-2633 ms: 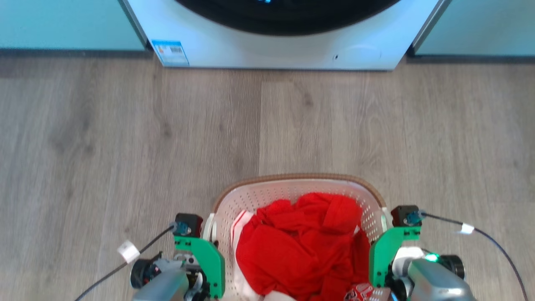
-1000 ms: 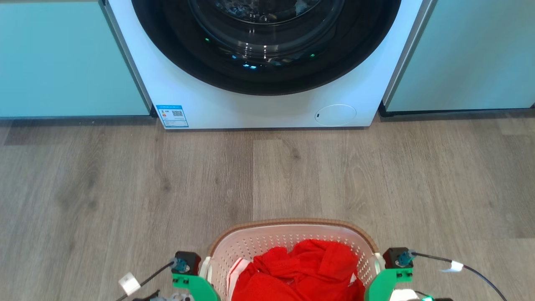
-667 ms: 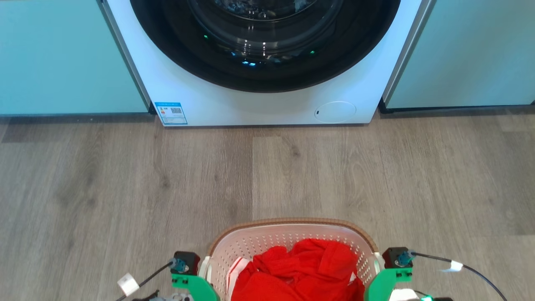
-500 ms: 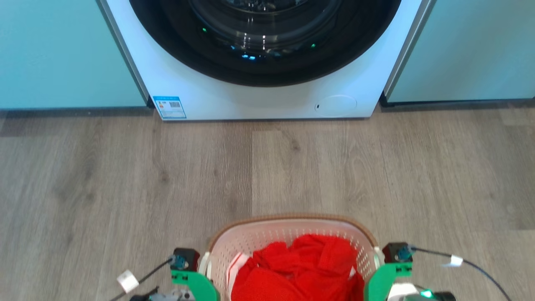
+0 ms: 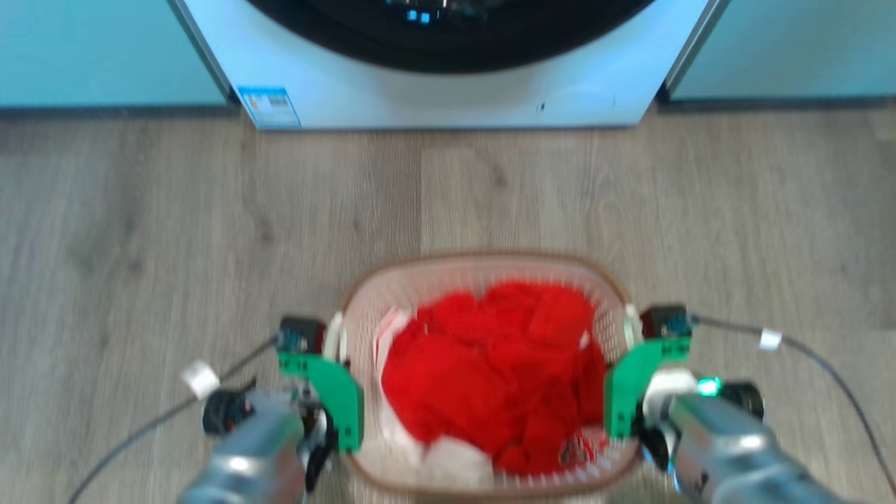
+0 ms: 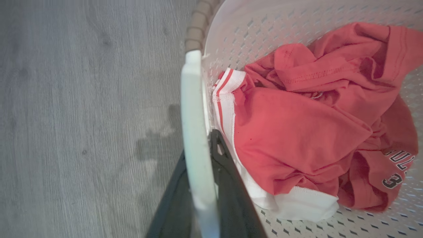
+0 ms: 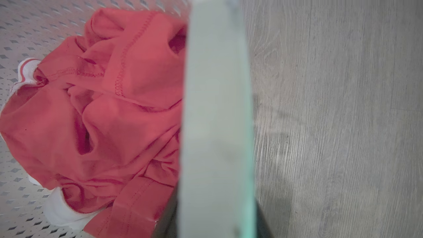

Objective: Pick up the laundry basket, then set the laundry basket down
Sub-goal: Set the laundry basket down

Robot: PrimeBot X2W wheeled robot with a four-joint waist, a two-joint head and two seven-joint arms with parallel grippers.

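Note:
The laundry basket (image 5: 483, 260) is white and perforated with a brown rim. It sits low in the middle of the blurred head view, full of red and white clothes (image 5: 490, 364). My left gripper (image 5: 334, 395) is at its left side and my right gripper (image 5: 623, 392) at its right. In the left wrist view, my left gripper (image 6: 200, 148) is shut on the basket's white side handle (image 6: 193, 109), with one dark finger on each side. In the right wrist view, my right gripper (image 7: 214, 215) is shut on the other white handle (image 7: 216, 99). A shadow (image 6: 155, 148) falls on the floor beside the basket.
A white washer (image 5: 448, 98) with a dark round door stands ahead at the top of the head view. Teal cabinet fronts (image 5: 91, 49) flank it on both sides. Wood-look floor (image 5: 210, 210) stretches between the basket and the washer. Thin cables (image 5: 805, 350) trail from both wrists.
The head view has tipped down, so the washer door has slid mostly off the top. The basket and both arms now show higher and larger. Both grippers still grip the handles.

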